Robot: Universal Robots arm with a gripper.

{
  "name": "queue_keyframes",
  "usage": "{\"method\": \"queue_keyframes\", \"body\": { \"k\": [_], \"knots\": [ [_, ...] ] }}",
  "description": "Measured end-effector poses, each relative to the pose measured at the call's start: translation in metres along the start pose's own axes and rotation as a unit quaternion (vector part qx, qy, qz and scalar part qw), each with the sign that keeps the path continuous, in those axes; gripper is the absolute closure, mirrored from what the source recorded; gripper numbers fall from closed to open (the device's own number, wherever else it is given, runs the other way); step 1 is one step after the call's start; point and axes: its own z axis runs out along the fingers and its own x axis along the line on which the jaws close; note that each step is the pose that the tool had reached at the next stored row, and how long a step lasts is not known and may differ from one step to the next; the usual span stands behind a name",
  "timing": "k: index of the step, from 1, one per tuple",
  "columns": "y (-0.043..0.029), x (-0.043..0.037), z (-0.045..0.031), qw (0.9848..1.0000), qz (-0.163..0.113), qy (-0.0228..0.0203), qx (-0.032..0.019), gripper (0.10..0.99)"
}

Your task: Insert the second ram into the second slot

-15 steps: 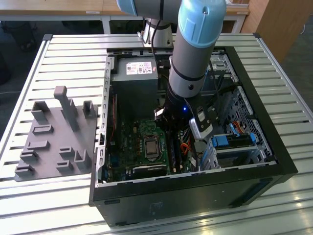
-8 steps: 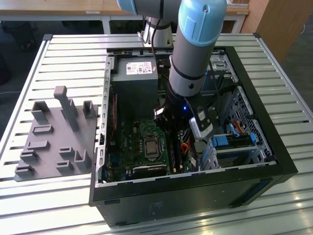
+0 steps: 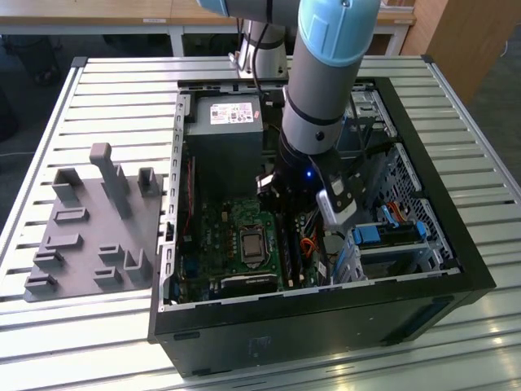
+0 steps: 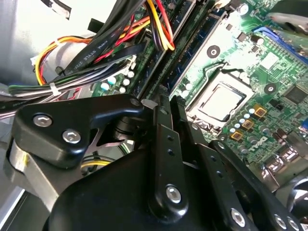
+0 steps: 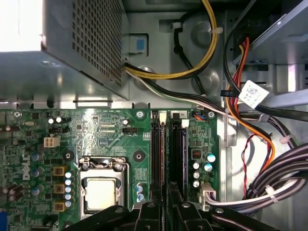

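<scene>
Gripper (image 4: 166,103) is down inside the open PC case (image 3: 456,269), directly over the RAM slots (image 5: 168,149) beside the CPU socket (image 5: 101,190). Fingers slightly apart, nothing visibly between them. Second ram appears seated on edge in its slot (image 5: 183,154); can't confirm.

- The arm (image 3: 326,73) is showing grey with light-blue bands.
- The gripper (image 4: 166,103) is showing black with silver screws.
- The motherboard (image 5: 110,139) is showing green.
- The cables (image 4: 156,21) are running yellow, red, orange and black.
- The case (image 3: 440,244) is showing black.
- The fixture (image 3: 89,236) is showing grey.
- The table (image 3: 106,98) is showing silver slats.
</scene>
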Motion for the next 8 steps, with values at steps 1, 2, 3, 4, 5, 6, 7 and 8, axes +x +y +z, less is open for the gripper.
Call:
{"method": "queue_keyframes", "body": {
  "k": [1,2,3,4,5,6,7,8],
  "knots": [
    [0.0000,0.0001,-0.0017,1.0000,0.000,0.0000,0.0000,0.878],
    [0.0001,0.0001,-0.0028,1.0000,0.000,0.0000,0.0000,0.878],
    [0.0001,0.0002,-0.0037,1.0000,0.000,0.0000,0.0000,0.878],
    [0.0001,0.0002,-0.0042,1.0000,0.000,0.0000,0.0000,0.894],
    [0.0002,0.0002,-0.0048,1.0000,0.000,0.0000,0.0000,0.894],
    [0.0002,0.0002,-0.0055,1.0000,0.000,0.0000,0.0000,0.965],
    [0.0002,0.0003,-0.0059,1.0000,0.000,0.0000,0.0000,0.965],
    [0.0002,0.0002,-0.0058,1.0000,0.000,0.0000,-0.0001,0.965]
  ]
}}
